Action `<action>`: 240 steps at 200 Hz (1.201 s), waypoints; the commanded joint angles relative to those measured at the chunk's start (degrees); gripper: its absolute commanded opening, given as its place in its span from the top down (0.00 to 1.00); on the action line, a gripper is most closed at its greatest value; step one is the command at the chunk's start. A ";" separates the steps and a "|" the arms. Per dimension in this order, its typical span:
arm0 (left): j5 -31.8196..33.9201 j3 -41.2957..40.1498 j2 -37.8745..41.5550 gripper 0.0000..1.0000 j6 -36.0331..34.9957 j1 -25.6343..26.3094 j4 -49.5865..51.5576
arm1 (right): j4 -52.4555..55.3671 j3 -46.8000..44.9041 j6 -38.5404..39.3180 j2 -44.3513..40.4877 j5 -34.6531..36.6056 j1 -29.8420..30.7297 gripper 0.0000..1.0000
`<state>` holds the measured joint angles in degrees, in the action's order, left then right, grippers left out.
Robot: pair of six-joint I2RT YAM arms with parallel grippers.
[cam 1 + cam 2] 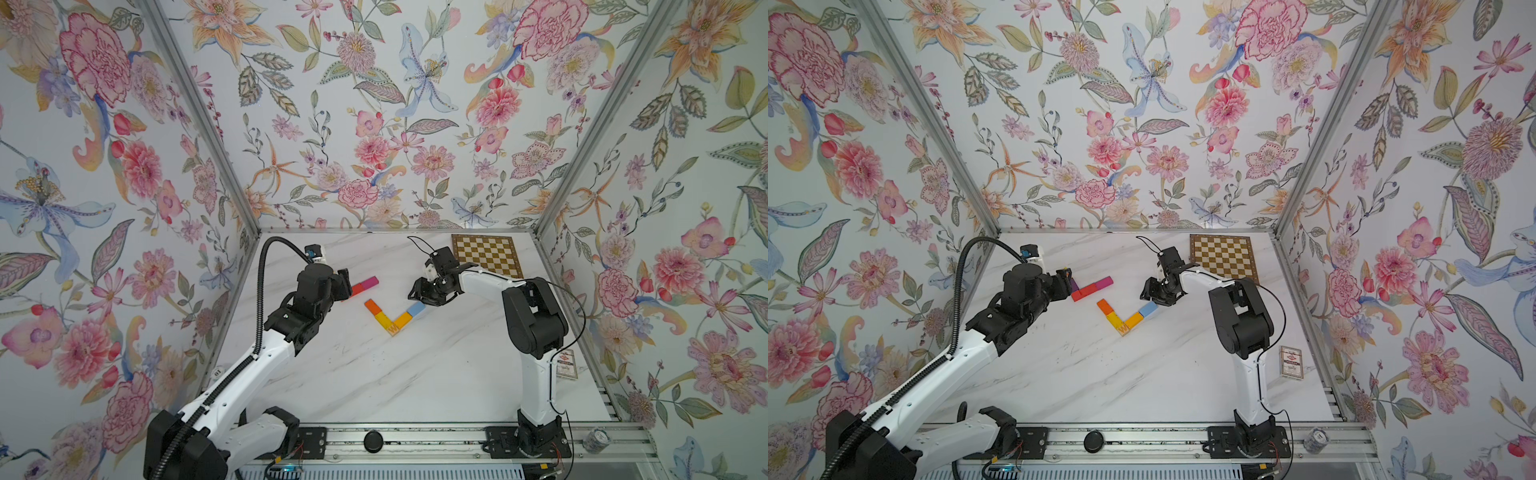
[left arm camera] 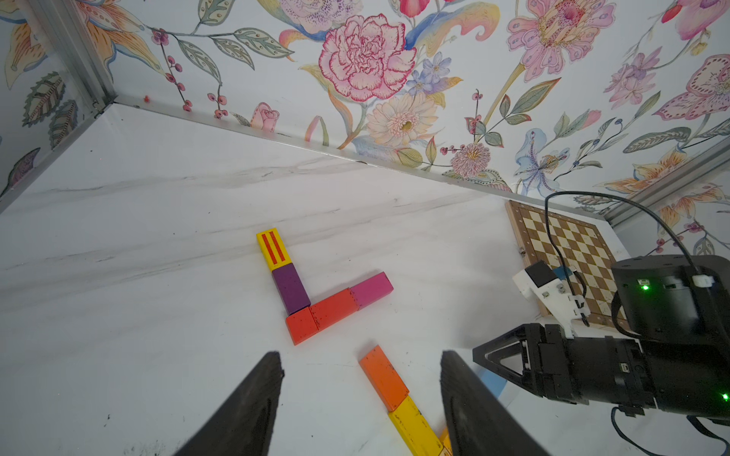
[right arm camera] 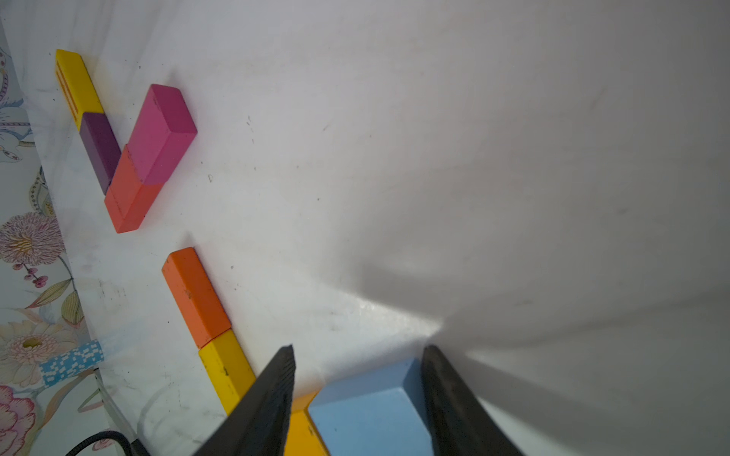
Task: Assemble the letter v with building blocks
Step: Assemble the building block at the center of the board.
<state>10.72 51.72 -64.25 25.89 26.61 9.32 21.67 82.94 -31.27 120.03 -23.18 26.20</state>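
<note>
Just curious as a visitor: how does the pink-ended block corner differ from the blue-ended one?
The pink-ended corner is yellow, purple, red, magenta; the blue-ended corner is orange, yellow, light blue. The blue-ended corner turns on a W cube, the pink-ended on plain red. The right gripper straddles the blue-ended tip; the pink-ended lies untouched. Both lie flat.

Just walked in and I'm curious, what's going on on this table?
Two robot arms are building a V from wooden blocks. The right gripper has its jaws astride the light blue block ending that V; whether they grip it is unclear. The left gripper hovers open and empty near a second angle of blocks.
</note>
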 commanded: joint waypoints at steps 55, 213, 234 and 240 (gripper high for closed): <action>-0.70 -1.37 0.14 0.34 0.52 -0.68 -0.05 | 2.01 0.92 0.39 2.23 0.15 0.35 0.50; -0.61 -1.63 0.37 0.34 0.63 -0.77 -0.02 | 2.05 0.82 0.15 2.40 0.42 0.35 0.54; -0.61 -1.63 0.44 0.34 0.54 -0.83 -0.05 | 2.06 0.93 0.15 2.55 0.42 0.35 0.54; -0.57 -1.63 0.37 0.34 0.53 -0.77 -0.01 | 2.05 0.91 0.15 2.54 0.40 0.35 0.54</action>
<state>10.72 50.87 -64.25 26.04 26.61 9.32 21.85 82.96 -31.27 120.25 -23.16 26.20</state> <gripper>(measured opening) 0.664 0.461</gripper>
